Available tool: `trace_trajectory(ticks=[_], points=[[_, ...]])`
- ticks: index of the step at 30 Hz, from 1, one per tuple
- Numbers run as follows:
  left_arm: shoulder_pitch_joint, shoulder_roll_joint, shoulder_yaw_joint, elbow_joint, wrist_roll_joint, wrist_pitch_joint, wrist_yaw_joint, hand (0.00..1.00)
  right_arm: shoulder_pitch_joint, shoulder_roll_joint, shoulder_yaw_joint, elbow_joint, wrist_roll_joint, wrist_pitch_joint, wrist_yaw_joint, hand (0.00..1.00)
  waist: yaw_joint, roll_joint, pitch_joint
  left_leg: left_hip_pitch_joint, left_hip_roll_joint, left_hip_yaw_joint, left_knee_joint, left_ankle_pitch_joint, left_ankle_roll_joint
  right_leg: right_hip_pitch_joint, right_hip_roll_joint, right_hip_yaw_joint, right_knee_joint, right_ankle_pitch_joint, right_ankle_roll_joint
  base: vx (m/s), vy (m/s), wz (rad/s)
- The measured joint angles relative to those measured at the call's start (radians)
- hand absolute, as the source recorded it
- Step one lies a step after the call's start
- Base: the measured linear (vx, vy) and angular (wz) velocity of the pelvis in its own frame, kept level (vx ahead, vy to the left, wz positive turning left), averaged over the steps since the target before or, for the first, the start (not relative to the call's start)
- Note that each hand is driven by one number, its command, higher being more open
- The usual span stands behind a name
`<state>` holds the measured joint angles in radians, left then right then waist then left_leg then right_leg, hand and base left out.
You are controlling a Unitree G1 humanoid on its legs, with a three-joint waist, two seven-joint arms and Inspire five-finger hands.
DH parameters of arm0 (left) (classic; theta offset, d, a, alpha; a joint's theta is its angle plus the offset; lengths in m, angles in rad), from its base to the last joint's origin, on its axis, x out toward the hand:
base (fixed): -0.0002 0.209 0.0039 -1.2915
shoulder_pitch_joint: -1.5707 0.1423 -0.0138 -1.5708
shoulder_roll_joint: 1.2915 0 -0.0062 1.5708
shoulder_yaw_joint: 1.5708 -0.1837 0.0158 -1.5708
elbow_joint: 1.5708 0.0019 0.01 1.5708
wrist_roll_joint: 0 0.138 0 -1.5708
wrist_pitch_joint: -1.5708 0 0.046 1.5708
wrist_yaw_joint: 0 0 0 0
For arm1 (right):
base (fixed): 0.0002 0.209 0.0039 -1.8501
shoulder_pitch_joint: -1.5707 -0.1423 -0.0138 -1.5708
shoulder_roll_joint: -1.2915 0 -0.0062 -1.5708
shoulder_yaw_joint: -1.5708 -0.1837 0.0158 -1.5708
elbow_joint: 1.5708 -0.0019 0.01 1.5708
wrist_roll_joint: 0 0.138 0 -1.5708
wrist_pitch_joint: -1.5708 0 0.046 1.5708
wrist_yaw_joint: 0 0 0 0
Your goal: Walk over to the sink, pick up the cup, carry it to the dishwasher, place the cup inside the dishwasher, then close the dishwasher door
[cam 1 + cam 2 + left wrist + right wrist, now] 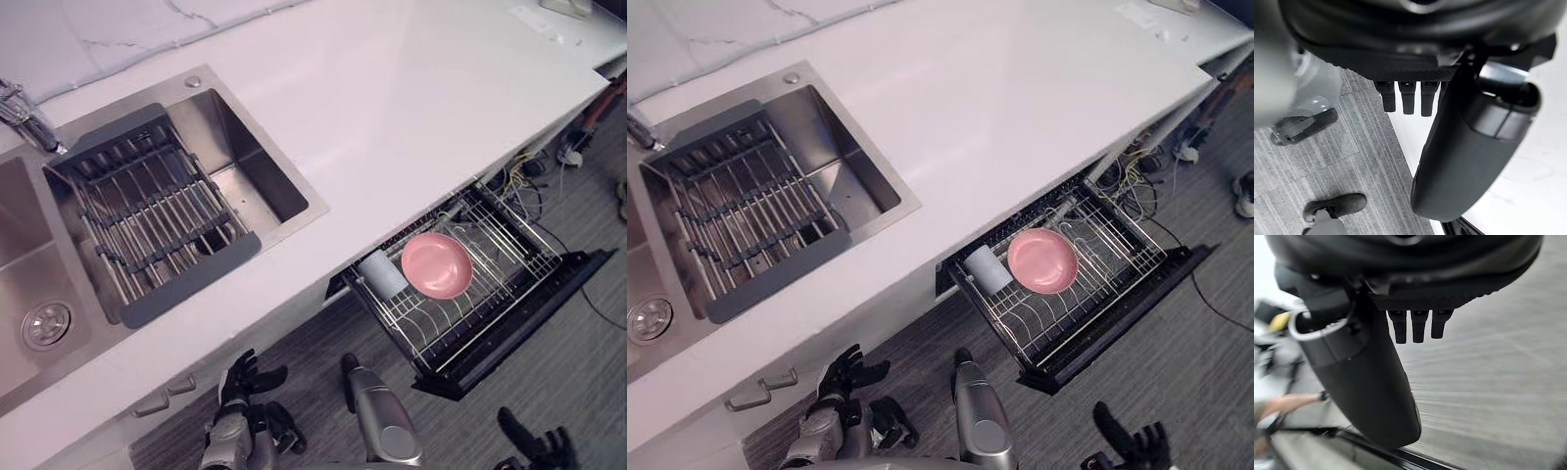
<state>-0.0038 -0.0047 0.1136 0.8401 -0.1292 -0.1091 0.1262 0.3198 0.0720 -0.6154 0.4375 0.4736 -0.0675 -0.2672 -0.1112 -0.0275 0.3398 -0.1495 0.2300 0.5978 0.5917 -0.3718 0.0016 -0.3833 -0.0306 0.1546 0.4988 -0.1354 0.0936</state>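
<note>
The pale grey cylindrical cup (382, 274) lay on its side in the wire rack (490, 264) of the open dishwasher (524, 318), at about 4 o'clock from the middle of my head view. No hand touched it. A round pink bowl (437, 264) sat in the same rack just beside the cup at its 3 o'clock, hollow side up; I could not tell whether the two touched.

The rack was pulled out from under the white countertop (421, 108), with the dishwasher's black front panel along its outer edge toward 4 o'clock. A tangle of loose wires (519, 176) showed under the counter at 1 o'clock from the rack.

At 9 o'clock in the view sat the stainless steel sink (245, 157), with a dark grey slatted drying rack (191, 279) laid across its basin. A metal tap (24, 117) stood at 10 o'clock, and a second basin with a round drain (47, 323) lay at 8 o'clock.

The robot's left hand (245, 377) hung at 7 o'clock over the grey striped floor (588, 392), below the counter edge, fingers spread apart and empty. The right hand (534, 446) showed at 5 o'clock, well apart from the dishwasher, its fingers likewise splayed and holding nothing.
</note>
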Motion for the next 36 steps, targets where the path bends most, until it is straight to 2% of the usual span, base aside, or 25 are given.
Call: trace_trajectory(ticks=[4, 6, 9, 13, 18, 21, 22, 23, 26, 29, 32, 34, 36], points=[[-0.025, 0.020, 0.000, -0.052, -0.026, -0.009, -0.015, 0.90, -0.126, -0.027, 0.042, 0.005, 0.166, -0.016, 0.039, 0.90, 0.018, 0.002, 0.038, -0.048, -0.002, -0.012, 0.012, -0.013, 0.005, -0.037, -0.008, -0.010, -0.001, 0.019, 0.000, -0.10, 0.009, 0.10], [-0.043, 0.032, 0.000, -0.056, -0.040, -0.012, -0.020, 0.90, -0.214, -0.062, 0.068, 0.004, 0.281, -0.041, 0.051, 0.90, 0.029, 0.015, 0.060, -0.083, -0.008, -0.033, 0.010, -0.010, 0.000, -0.053, -0.021, -0.032, -0.016, 0.032, -0.006, -0.08, -0.003, 0.27], [-0.044, 0.046, -0.001, -0.065, -0.048, -0.014, -0.020, 0.90, -0.262, -0.080, 0.085, -0.016, 0.402, -0.074, 0.044, 0.90, 0.048, 0.033, 0.090, -0.111, -0.043, -0.065, -0.038, 0.030, 0.009, -0.062, -0.053, -0.067, -0.042, 0.049, -0.002, -0.02, -0.006, 0.35], [-0.041, 0.054, -0.001, -0.069, -0.048, -0.015, -0.020, 0.90, -0.264, -0.082, 0.189, -0.110, 0.430, -0.076, 0.021, 0.90, 0.071, 0.047, 0.100, -0.134, -0.068, -0.103, -0.075, 0.071, 0.029, -0.064, -0.077, -0.103, -0.058, 0.058, -0.002, 0.03, -0.029, 0.37], [-0.043, 0.055, -0.005, -0.078, -0.046, -0.031, -0.020, 0.90, -0.393, -0.231, 0.370, -0.150, 0.414, -0.089, 0.001, 0.90, 0.099, 0.068, 0.111, -0.164, -0.093, -0.156, -0.106, 0.103, 0.034, -0.064, -0.103, -0.156, -0.070, 0.059, -0.002, 0.01, -0.031, 0.35], [-0.059, 0.057, -0.009, -0.077, -0.039, -0.035, -0.018, 0.90, -0.545, -0.305, 0.454, -0.150, 0.372, -0.070, -0.042, 0.90, 0.127, 0.076, 0.116, -0.190, -0.096, -0.189, -0.135, 0.139, 0.029, -0.071, -0.107, -0.194, -0.088, 0.069, -0.014, -0.01, -0.091, 0.35], [-0.061, 0.057, -0.011, -0.076, -0.035, -0.038, -0.018, 0.90, -0.595, -0.322, 0.474, -0.145, 0.354, -0.064, -0.085, 0.90, 0.128, 0.080, 0.120, -0.203, -0.096, -0.206, -0.145, 0.156, 0.026, -0.074, -0.107, -0.211, -0.095, 0.073, -0.020, 0.01, -0.114, 0.35], [-0.056, 0.060, -0.010, -0.074, -0.035, -0.038, -0.016, 0.90, -0.589, -0.320, 0.482, -0.132, 0.318, -0.066, -0.088, 0.90, 0.119, 0.072, 0.124, -0.205, -0.096, -0.219, -0.158, 0.168, 0.022, -0.073, -0.106, -0.225, -0.098, 0.075, -0.023, 0.02, -0.111, 0.29], [-0.065, 0.052, -0.031, -0.071, -0.022, -0.045, -0.018, 0.90, -0.594, -0.376, 0.539, -0.091, 0.252, -0.070, -0.091, 0.90, 0.113, 0.071, 0.125, -0.213, -0.096, -0.246, -0.174, 0.188, 0.013, -0.071, -0.104, -0.252, -0.101, 0.078, -0.027, -0.02, -0.098, 0.19], [-0.082, 0.028, -0.042, -0.082, -0.009, -0.053, -0.019, 0.90, -0.616, -0.407, 0.555, -0.038, 0.185, -0.070, -0.090, 0.90, 0.113, 0.071, 0.125, -0.227, -0.092, -0.276, -0.189, 0.206, -0.006, -0.063, -0.100, -0.288, -0.124, 0.091, -0.050, -0.09, -0.071, 0.25], [-0.090, 0.028, -0.061, -0.088, -0.010, -0.053, -0.018, 0.90, -0.621, -0.426, 0.554, -0.029, 0.134, -0.033, -0.083, 0.90, 0.118, 0.071, 0.125, -0.228, -0.085, -0.305, -0.234, 0.242, -0.015, -0.034, -0.090, -0.336, -0.191, 0.114, -0.072, -0.12, -0.081, 0.23], [-0.094, 0.029, -0.071, -0.089, -0.009, -0.051, -0.017, 0.90, -0.591, -0.430, 0.538, -0.038, 0.087, -0.024, -0.049, 0.90, 0.124, 0.071, 0.124, -0.221, -0.081, -0.329, -0.263, 0.268, -0.023, -0.010, -0.079, -0.364, -0.229, 0.122, -0.077, -0.07, -0.101, 0.29], [-0.098, 0.033, -0.085, -0.086, -0.007, -0.049, -0.017, 0.90, -0.487, -0.420, 0.526, -0.111, 0.013, -0.022, 0.009, 0.90, 0.126, 0.069, 0.121, -0.200, -0.082, -0.371, -0.307, 0.305, -0.033, 0.028, -0.067, -0.395, -0.258, 0.123, -0.078, 0.00, -0.099, 0.46]])
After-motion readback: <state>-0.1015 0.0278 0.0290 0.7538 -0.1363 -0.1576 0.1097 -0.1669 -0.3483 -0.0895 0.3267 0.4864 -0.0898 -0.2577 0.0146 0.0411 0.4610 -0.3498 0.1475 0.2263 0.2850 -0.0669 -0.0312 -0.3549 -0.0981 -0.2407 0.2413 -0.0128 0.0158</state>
